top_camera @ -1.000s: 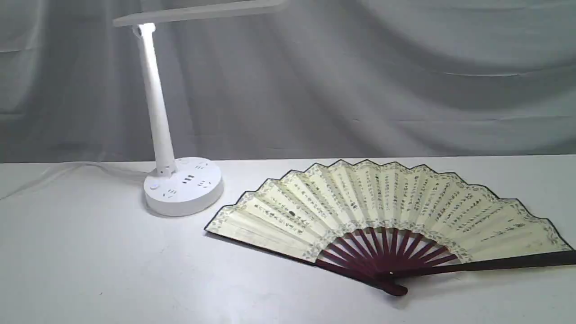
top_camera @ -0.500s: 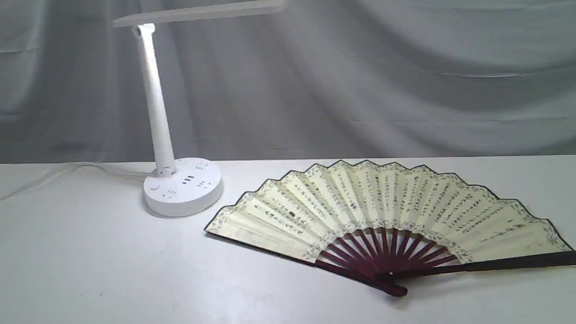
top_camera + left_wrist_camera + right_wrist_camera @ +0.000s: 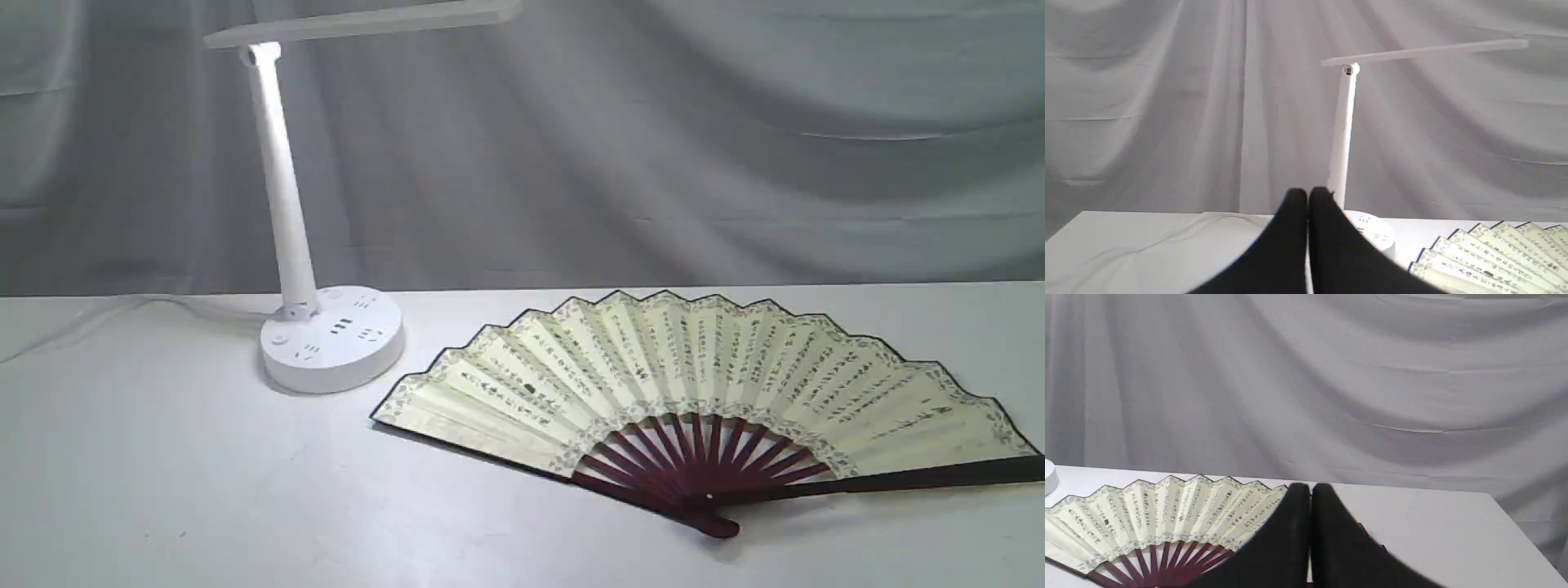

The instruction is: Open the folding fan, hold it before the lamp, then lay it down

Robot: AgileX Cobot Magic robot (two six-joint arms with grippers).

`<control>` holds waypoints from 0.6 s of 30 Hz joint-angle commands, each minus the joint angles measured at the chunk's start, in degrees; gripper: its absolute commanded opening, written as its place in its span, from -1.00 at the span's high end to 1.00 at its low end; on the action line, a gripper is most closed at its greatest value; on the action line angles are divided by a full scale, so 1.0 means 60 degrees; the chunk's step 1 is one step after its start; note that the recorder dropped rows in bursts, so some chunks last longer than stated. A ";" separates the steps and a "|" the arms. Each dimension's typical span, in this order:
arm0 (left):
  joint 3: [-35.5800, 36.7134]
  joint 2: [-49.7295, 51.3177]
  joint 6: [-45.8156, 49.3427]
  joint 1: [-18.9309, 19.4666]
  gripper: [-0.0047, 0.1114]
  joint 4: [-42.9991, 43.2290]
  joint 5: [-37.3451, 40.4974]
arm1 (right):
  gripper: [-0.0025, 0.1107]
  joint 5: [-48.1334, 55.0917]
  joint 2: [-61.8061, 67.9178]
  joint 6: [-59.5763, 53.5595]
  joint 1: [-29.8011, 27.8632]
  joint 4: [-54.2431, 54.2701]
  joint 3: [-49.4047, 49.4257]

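Table (image 3: pixel 163 490) bears one fan (image 3: pixel 702 367) (spread), one lamp (image 3: pixel 282 188); left gripper (image 3: pixel 1308 196), right gripper (image 3: pixel 1311 490) closed.

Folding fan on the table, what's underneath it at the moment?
Only the white table shows around the folding fan, lying open flat on it. Anything beneath its leaf is covered.

Fan leaf: columns of black calligraphy run across the folding fan (image 3: pixel 702 367), strokes too small to read.
Lamp base: nothing legible on the lamp (image 3: pixel 343 363), just sockets and buttons.
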 commanded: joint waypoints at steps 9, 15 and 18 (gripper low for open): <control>0.2172 -0.0023 -0.0019 0.0008 0.92 0.0023 -0.1667 | 0.96 -0.0628 -0.0035 -0.0133 0.0047 -0.0864 0.2118; 0.2172 -0.0023 -0.0041 0.0008 0.92 0.0023 -0.0974 | 0.96 -0.0652 -0.0035 -0.0099 0.0047 -0.0745 0.2118; 0.2172 -0.0023 -0.0041 0.0008 0.92 0.0023 -0.0952 | 0.96 -0.0652 -0.0035 -0.0099 0.0047 -0.0632 0.2118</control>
